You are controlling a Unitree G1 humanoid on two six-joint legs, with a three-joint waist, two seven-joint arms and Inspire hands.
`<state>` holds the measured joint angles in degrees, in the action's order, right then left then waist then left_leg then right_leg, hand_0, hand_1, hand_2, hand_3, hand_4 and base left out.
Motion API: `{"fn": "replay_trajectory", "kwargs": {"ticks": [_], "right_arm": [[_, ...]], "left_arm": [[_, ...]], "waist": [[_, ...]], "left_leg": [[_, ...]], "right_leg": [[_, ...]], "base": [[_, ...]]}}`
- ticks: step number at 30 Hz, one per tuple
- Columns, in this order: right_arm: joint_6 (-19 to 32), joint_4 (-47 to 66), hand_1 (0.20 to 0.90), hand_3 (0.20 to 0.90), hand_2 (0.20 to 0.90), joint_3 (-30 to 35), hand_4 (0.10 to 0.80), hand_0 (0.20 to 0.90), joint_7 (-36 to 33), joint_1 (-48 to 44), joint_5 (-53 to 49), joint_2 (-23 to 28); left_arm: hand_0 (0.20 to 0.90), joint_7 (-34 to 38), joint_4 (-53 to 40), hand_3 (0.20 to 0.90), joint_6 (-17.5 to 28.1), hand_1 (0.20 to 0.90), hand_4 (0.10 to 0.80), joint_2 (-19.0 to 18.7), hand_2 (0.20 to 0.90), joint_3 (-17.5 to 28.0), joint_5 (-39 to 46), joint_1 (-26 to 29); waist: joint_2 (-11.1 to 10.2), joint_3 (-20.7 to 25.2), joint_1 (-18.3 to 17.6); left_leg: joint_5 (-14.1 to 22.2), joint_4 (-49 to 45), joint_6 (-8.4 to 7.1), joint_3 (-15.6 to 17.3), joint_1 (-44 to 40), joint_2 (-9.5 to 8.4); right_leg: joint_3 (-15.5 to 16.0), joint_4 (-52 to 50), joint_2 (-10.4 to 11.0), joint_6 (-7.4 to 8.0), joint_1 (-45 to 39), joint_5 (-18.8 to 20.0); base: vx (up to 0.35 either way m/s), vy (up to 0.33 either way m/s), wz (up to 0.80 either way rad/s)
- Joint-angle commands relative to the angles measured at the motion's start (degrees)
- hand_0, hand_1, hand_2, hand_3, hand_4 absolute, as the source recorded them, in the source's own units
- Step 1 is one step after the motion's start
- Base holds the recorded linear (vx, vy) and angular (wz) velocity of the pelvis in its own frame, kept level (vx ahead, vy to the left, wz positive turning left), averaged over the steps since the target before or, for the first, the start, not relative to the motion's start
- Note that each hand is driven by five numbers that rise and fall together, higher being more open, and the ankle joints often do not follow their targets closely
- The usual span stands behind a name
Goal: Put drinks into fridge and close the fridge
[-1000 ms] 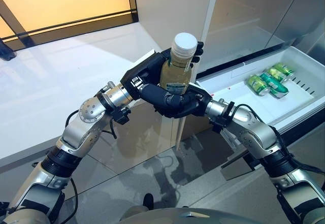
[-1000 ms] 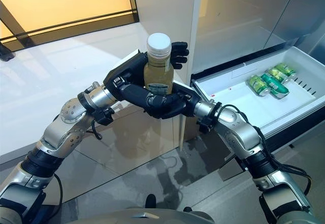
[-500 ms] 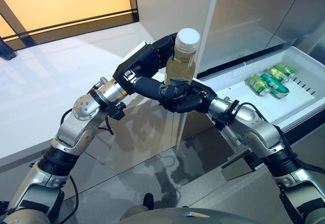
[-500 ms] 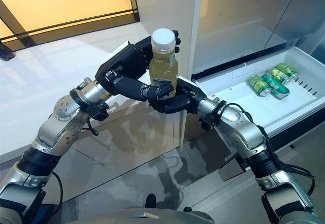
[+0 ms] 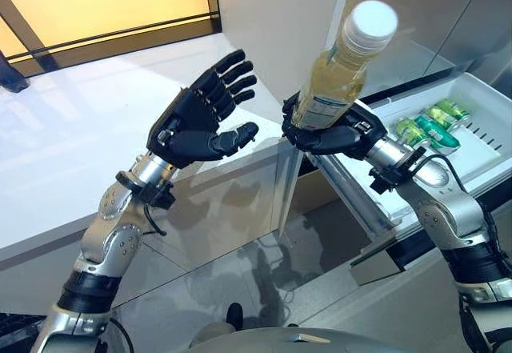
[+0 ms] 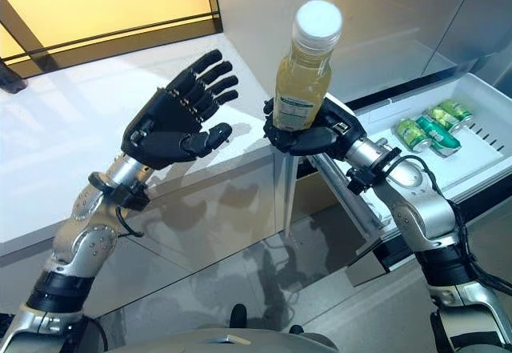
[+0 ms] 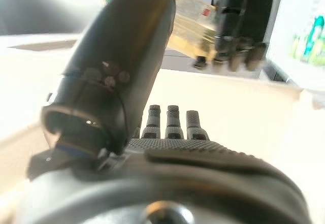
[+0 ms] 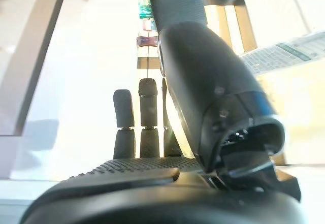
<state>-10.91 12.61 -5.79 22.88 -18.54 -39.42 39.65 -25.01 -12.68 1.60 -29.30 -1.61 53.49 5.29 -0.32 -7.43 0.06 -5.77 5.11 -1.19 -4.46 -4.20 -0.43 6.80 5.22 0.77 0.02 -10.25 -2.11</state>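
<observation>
A clear bottle of yellow drink (image 5: 340,69) with a white cap is held up in my right hand (image 5: 332,133), whose fingers curl round its lower part; it also shows as bottle (image 6: 304,69). My left hand (image 5: 200,121) is beside it to the left, apart from it, with fingers spread straight. In the left wrist view the bottle (image 7: 188,36) shows past the left hand (image 7: 122,82), gripped by the right hand's fingers (image 7: 238,26). The open fridge drawer (image 5: 480,153) at the right holds several green cans (image 5: 424,129).
A white counter (image 5: 88,129) runs along the left and behind my hands. The fridge's glossy grey front stands behind the drawer. A dark-framed window (image 5: 104,17) lies at the far left. Grey floor shows below.
My left hand has let go of the bottle and drawn back to the left. The right hand has lifted the bottle up and to the right, tilting it.
</observation>
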Motion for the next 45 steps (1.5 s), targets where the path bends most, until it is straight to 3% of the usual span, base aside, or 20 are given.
{"fn": "replay_trajectory", "kwargs": {"ticks": [1,5,8,9,12,16,23,26,29,32,37,39,45], "right_arm": [[10.7,9.84,0.3,0.2,0.3,9.91,0.1,0.3,-0.49,-3.93,-7.73,-0.11],[11.43,10.61,0.3,0.2,0.3,14.28,0.1,0.3,-1.67,-0.13,-6.58,0.76],[12.13,10.97,0.3,0.2,0.3,18.25,0.1,0.3,-3.02,3.32,-6.12,1.19],[12.27,11.0,0.3,0.2,0.3,19.53,0.1,0.3,-3.54,4.27,-6.44,1.49],[12.82,10.51,0.3,0.2,0.3,21.81,0.1,0.3,-4.42,6.1,-5.98,0.8],[14.38,10.23,0.3,0.2,0.3,22.64,0.1,0.3,-6.41,8.28,-6.66,1.6],[16.51,5.45,0.3,0.2,0.3,26.66,0.1,0.3,-5.18,11.51,-9.15,2.83],[17.28,3.92,0.3,0.2,0.3,27.52,0.1,0.3,-5.15,12.65,-9.97,3.0],[17.41,3.39,0.3,0.2,0.3,28.53,0.1,0.3,-4.71,14.13,-11.01,3.25],[16.31,1.79,0.3,0.2,0.3,29.82,0.1,0.3,-4.58,15.9,-9.4,3.86],[14.92,-0.18,0.3,0.2,0.3,30.63,0.1,0.3,-6.0,17.33,-5.5,5.67],[13.46,-2.28,0.3,0.2,0.3,30.05,0.1,0.3,-6.71,16.52,-2.26,8.04],[8.52,-7.89,0.3,0.2,0.3,25.22,0.1,0.3,-5.9,9.41,2.47,15.2]], "left_arm": [[0.9,-2.19,-2.39,0.9,2.15,0.9,0.8,0.41,0.9,4.15,6.7,-0.05],[0.9,-4.65,-1.59,0.9,-1.68,0.9,0.8,3.8,0.9,5.76,14.53,-3.83],[0.9,-10.76,-2.06,0.9,-4.36,0.9,0.8,6.91,0.9,5.18,17.13,-6.81],[0.9,-13.84,-2.34,0.9,-6.99,0.9,0.8,8.14,0.9,4.54,19.66,-7.72],[0.9,-26.94,-1.75,0.9,-20.52,0.9,0.8,11.86,0.9,1.23,27.24,-9.42],[0.9,-31.04,2.48,0.9,-22.16,0.9,0.8,13.74,0.9,-6.66,28.29,-12.6],[0.9,-45.03,19.88,0.9,-27.49,0.9,0.8,16.38,0.9,-9.94,22.46,-18.16],[0.9,-48.17,26.21,0.9,-27.19,0.9,0.8,16.95,0.9,-10.52,19.0,-19.85],[0.9,-47.25,31.13,0.9,-26.92,0.9,0.8,17.76,0.9,-9.62,16.82,-20.65],[0.9,-42.95,39.86,0.9,-23.1,0.9,0.8,18.73,0.9,-7.39,9.59,-21.55],[0.9,-33.89,46.38,0.9,-18.12,0.9,0.8,18.78,0.9,-5.14,4.57,-21.5],[0.9,-24.26,49.19,0.9,-12.74,0.9,0.8,16.38,0.9,-5.38,-2.01,-20.48],[0.9,-6.74,55.44,0.9,-7.07,0.9,0.8,13.1,0.9,-6.77,-11.98,-18.08]], "waist": [[-1.96,6.52,0.4],[-2.03,6.38,0.25],[-2.23,6.11,0.01],[-2.23,5.98,-0.09],[-2.22,5.49,-0.72],[-2.24,4.52,-2.32],[-2.73,3.96,-3.46],[-2.92,3.82,-3.75],[-3.14,3.81,-3.93],[-3.51,3.77,-4.17],[-3.9,3.75,-4.15],[-4.21,3.69,-4.02],[-4.76,3.9,-3.27]], "left_leg": [[7.71,-0.45,1.65,0.67,-3.26,-1.97],[7.63,-0.42,1.53,0.74,-3.04,-1.83],[7.61,-0.36,1.51,0.75,-2.73,-1.79],[7.63,-0.29,1.51,0.8,-2.69,-1.71],[7.9,-0.25,1.42,1.25,-2.69,-1.5],[8.47,-0.17,1.44,2.4,-3.04,-1.32],[8.76,-0.11,1.53,4.19,-2.68,-1.25],[8.79,-0.11,1.52,4.94,-2.33,-1.14],[8.69,-0.11,1.52,5.51,-1.99,-1.1],[9.22,-0.11,1.48,6.2,-2.19,-0.95],[9.1,-0.11,1.58,6.63,-1.87,-0.99],[8.86,-0.11,1.58,6.87,-1.66,-0.96],[8.26,-0.11,1.46,7.22,-1.34,-1.0]], "right_leg": [[-1.11,-1.77,0.61,3.33,3.39,2.36],[-1.08,-1.76,0.64,3.29,3.57,2.34],[-1.24,-1.78,0.51,3.2,3.92,2.42],[-1.28,-1.77,0.47,3.18,4.02,2.44],[-1.8,-2.03,0.31,3.12,4.43,2.58],[-3.17,-2.37,0.04,3.18,4.78,2.61],[-4.39,-2.28,-0.19,3.54,5.62,2.99],[-4.84,-2.32,-0.29,3.69,6.09,3.11],[-5.12,-2.26,-0.34,3.81,6.45,3.26],[-5.3,-2.03,-0.47,4.08,6.26,2.99],[-5.33,-2.08,-0.57,4.24,6.59,3.09],[-5.17,-1.95,-0.58,4.31,6.66,3.27],[-4.62,-1.63,-0.76,4.4,6.73,3.58]], "base": [[0.0,0.0,0.0],[0.0,0.0,0.0],[0.0,0.0,0.0],[0.0,0.0,0.0],[0.0,0.0,0.0],[-0.007,0.016,-0.07],[-0.003,0.015,-0.15],[-0.006,0.01,-0.12],[0.011,0.002,-0.02],[0.038,0.001,-0.1],[0.013,-0.004,-0.05],[0.034,-0.004,-0.01],[0.054,0.001,-0.03]]}}
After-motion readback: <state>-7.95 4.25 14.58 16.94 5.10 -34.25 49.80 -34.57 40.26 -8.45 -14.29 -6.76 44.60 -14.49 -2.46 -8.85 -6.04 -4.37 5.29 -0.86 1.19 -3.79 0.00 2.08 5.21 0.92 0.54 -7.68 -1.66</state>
